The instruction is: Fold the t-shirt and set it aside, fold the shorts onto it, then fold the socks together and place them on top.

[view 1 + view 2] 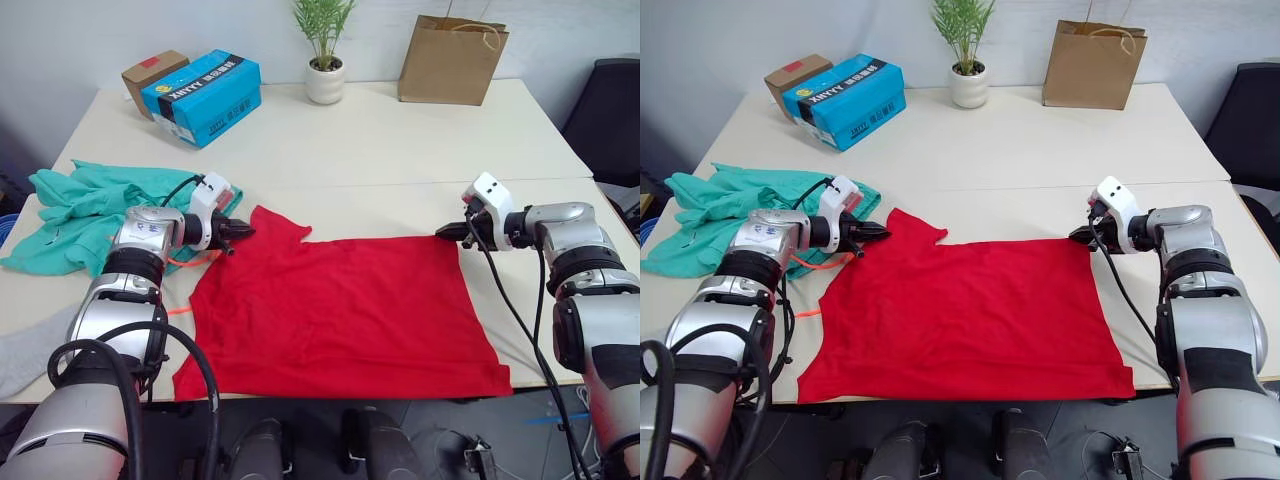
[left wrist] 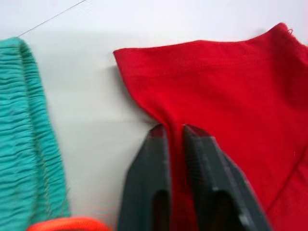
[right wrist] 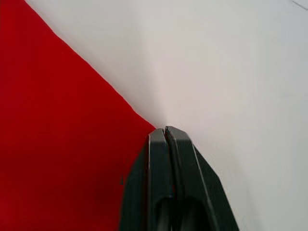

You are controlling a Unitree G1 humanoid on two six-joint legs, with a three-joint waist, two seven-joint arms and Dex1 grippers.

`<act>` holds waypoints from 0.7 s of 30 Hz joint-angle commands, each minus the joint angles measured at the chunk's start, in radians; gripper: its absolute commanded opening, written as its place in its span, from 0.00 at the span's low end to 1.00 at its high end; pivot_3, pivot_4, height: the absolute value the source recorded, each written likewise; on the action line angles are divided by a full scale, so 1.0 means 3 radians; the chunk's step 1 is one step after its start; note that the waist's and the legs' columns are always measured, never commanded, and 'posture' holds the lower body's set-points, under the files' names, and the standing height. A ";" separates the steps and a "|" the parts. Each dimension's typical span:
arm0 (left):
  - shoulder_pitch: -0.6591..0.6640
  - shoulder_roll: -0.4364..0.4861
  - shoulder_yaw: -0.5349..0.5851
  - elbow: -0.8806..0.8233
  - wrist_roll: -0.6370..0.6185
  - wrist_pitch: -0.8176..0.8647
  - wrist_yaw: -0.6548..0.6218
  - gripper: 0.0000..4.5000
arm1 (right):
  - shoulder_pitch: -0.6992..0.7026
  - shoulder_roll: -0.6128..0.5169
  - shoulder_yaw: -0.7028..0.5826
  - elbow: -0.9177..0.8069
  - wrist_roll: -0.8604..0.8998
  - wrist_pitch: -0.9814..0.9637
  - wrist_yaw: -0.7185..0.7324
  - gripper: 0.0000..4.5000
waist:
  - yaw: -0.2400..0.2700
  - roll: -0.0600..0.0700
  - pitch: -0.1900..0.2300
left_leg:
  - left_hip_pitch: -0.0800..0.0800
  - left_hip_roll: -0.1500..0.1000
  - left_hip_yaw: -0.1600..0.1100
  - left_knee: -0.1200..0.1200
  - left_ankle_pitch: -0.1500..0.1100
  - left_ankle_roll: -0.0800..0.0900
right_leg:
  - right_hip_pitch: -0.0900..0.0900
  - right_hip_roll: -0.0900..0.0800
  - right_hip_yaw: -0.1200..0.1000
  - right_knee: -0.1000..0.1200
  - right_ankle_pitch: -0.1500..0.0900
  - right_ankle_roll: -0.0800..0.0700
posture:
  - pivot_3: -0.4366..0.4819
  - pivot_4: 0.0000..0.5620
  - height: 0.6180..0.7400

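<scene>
The red t-shirt (image 1: 340, 310) lies spread flat on the table's front half. My left gripper (image 1: 243, 231) sits at its far left corner, and the left wrist view shows the gripper (image 2: 175, 129) shut on a pinch of red fabric. At the far right corner, my right gripper (image 1: 443, 234) has its fingers pressed together at the shirt's corner (image 3: 144, 126). The teal shorts (image 1: 80, 215) lie crumpled to the left, with the orange drawstring (image 1: 190, 262) trailing beside the shirt. A grey sock (image 1: 25, 345) lies at the front left edge.
At the back stand a blue box (image 1: 205, 95), a cardboard box (image 1: 150, 72), a potted plant (image 1: 325, 78) and a brown paper bag (image 1: 452, 60). A black chair (image 1: 612, 105) is beyond the table's right side.
</scene>
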 commanded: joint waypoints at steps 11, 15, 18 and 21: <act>0.0262 0.0114 0.0374 -0.0369 -0.0227 -0.0326 -0.0267 0.01 | 0.0105 -0.0263 -0.0306 -0.0133 0.0186 -0.0323 0.0270 0.00 | -0.0010 0.0000 0.0000 | -0.0001 0.0001 0.0000 -0.0001 0.0000 0.0000 | 0.0000 0.0002 0.0000 -0.0001 0.0000 0.0000 | 0.48 0.27 1.00; 0.0333 0.0160 0.0457 -0.0599 -0.0298 -0.0324 -0.0300 0.01 | 0.0186 -0.0328 -0.0355 -0.0182 0.0245 -0.0383 0.0399 0.00 | -0.0010 0.0000 0.0000 | -0.0001 0.0001 0.0000 -0.0001 0.0000 0.0000 | 0.0000 0.0002 0.0000 -0.0001 0.0000 0.0000 | 0.48 0.27 1.00; 0.0426 0.0204 0.0493 -0.0788 -0.0352 -0.0306 -0.0351 0.01 | 0.0266 -0.0357 -0.0430 -0.0238 0.0316 -0.0427 0.0498 0.00 | -0.0013 0.0000 0.0000 | 0.0000 0.0001 0.0000 -0.0002 0.0000 0.0000 | 0.0000 0.0002 0.0000 -0.0002 0.0000 0.0000 | 0.48 0.27 1.00; 0.0577 0.0249 0.0534 -0.1106 -0.0436 -0.0236 -0.0400 0.01 | 0.0383 -0.0376 -0.0504 -0.0326 0.0419 -0.0470 0.0591 0.00 | -0.0015 0.0000 0.0000 | 0.0000 0.0002 0.0001 -0.0002 0.0000 0.0000 | 0.0000 0.0003 0.0001 -0.0002 0.0000 0.0000 | 0.48 0.27 1.00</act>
